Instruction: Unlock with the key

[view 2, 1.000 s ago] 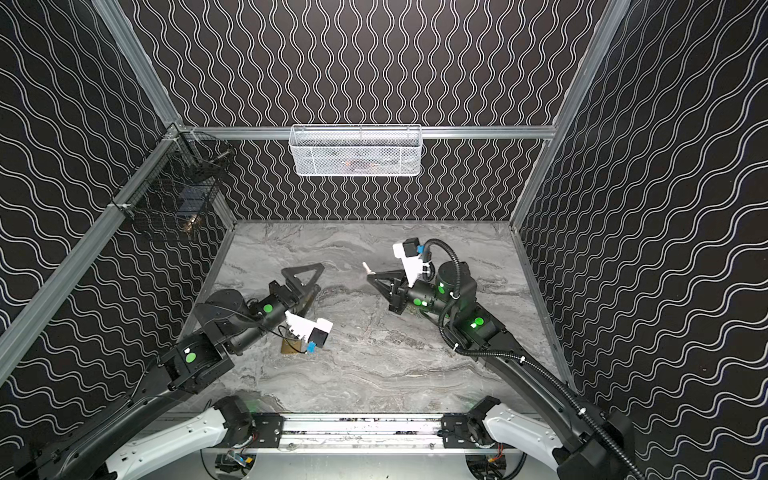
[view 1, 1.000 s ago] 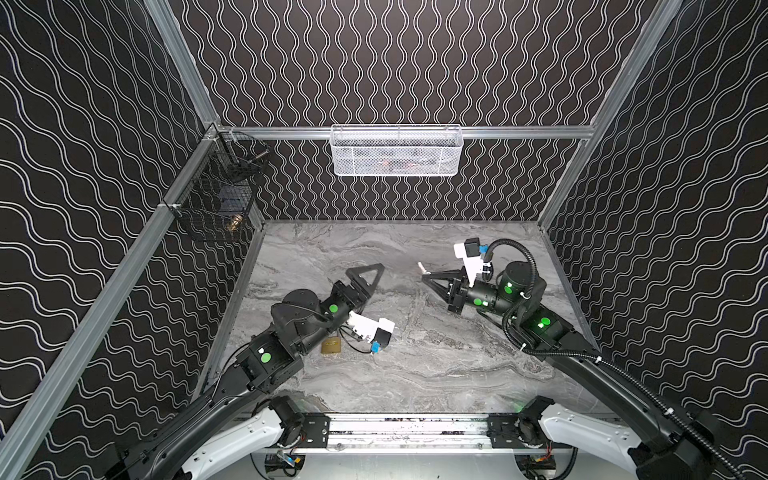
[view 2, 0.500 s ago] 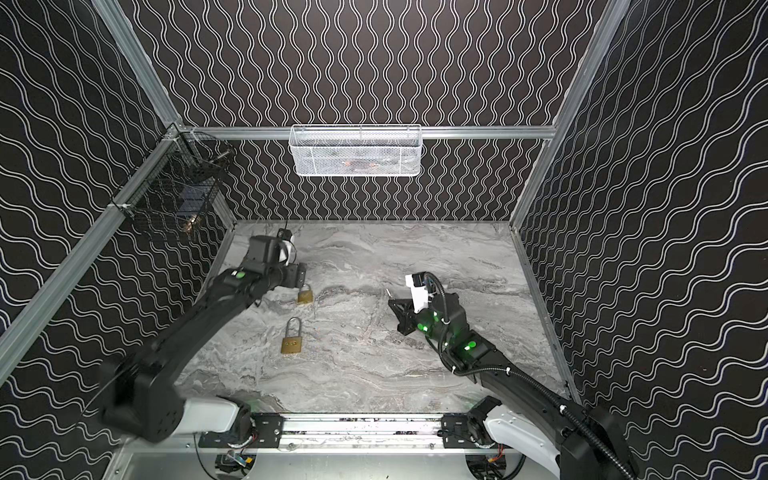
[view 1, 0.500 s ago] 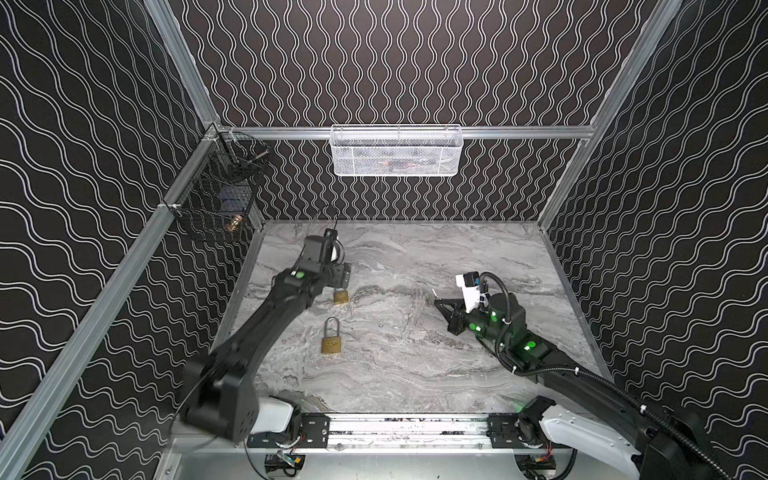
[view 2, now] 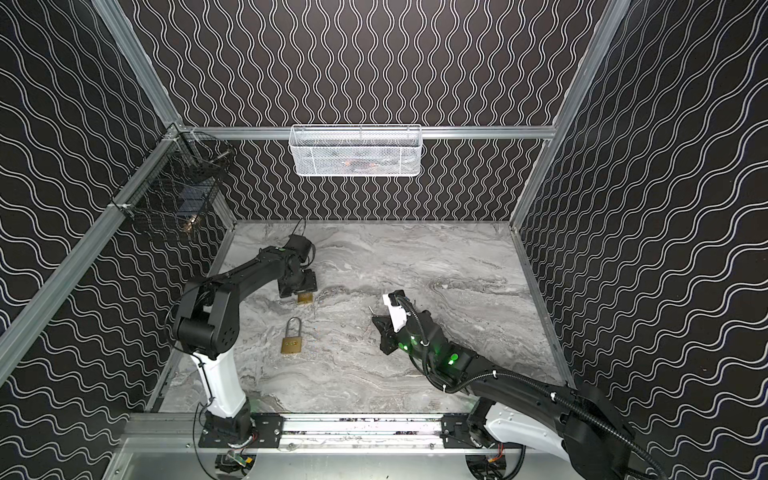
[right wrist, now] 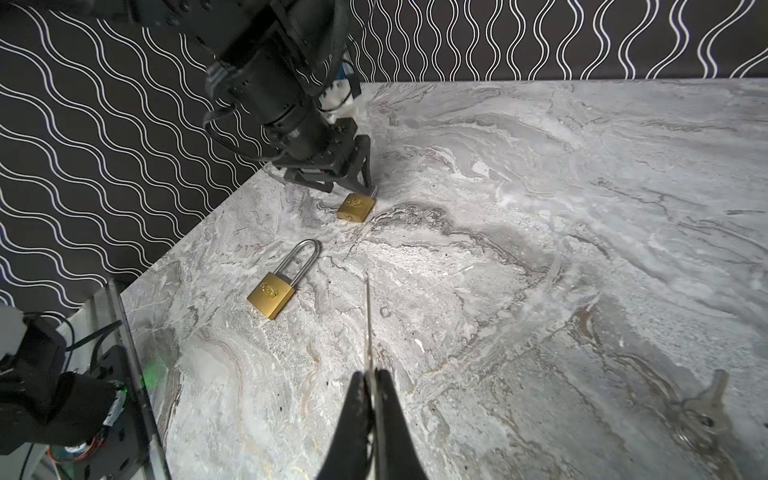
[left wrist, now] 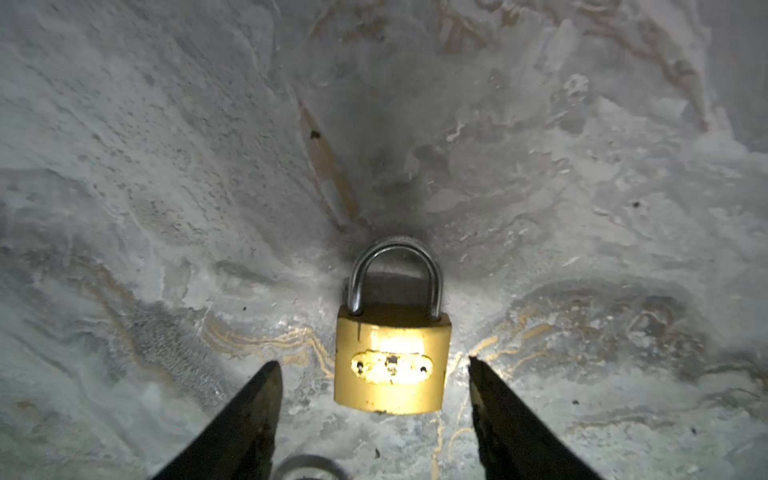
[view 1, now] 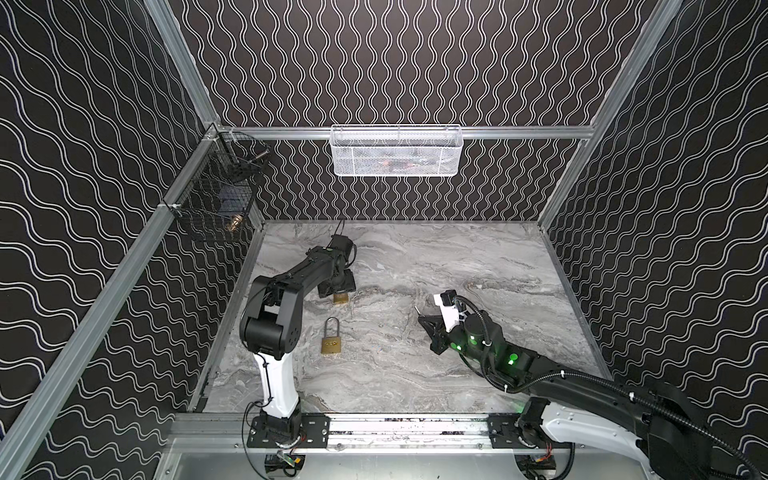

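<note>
Short-shackled padlock point(view 1: 340, 298) and long-shackled padlock point(view 1: 331, 338) lie flat on a grey marbled tabletop point(view 1: 415, 374).
The short one sits toward the far left; the long one lies nearer, shackle pointing away, the two apart. The right wrist view shows a loose bunch of keys point(right wrist: 700, 409) on the stone.

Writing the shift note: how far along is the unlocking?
Done: right hand grips the key, blade pointing forward. In hand: left hand open, straddling the short-shackle padlock without touching it. Remaining: clamp the padlock, insert the key, turn; its shackle sits closed.
</note>
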Controlling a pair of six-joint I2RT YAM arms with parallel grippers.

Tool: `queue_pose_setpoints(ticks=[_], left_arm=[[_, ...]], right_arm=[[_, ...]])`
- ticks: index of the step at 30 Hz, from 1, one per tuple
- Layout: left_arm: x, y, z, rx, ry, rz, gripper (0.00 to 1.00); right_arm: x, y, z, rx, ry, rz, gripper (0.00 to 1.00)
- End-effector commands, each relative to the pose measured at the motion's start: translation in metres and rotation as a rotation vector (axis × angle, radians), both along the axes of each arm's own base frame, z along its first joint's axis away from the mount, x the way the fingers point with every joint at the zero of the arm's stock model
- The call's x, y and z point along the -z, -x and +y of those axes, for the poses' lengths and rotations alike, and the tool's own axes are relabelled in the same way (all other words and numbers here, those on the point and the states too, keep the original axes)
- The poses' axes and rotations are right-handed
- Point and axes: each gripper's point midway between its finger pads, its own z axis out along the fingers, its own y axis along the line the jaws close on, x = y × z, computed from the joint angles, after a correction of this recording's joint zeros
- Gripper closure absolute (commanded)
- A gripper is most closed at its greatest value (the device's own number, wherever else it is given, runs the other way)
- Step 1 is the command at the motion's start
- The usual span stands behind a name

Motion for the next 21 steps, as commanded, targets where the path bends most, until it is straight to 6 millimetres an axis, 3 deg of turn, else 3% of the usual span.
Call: queue_pose_setpoints(ticks=[1, 21], left_arm=[[0.003, -0.003, -0.002, -0.020, 0.018, -0.008, 0.30], [0.031, 0.003, -0.005, 0.000, 0.005, 0.055, 0.40]], right_arm=[[-0.007, -0.003, 0.000, 0.019, -0.030, -0.014, 1.00], [-0.005, -0.005, 0.004, 0.006, 0.012, -0.005, 1.00]])
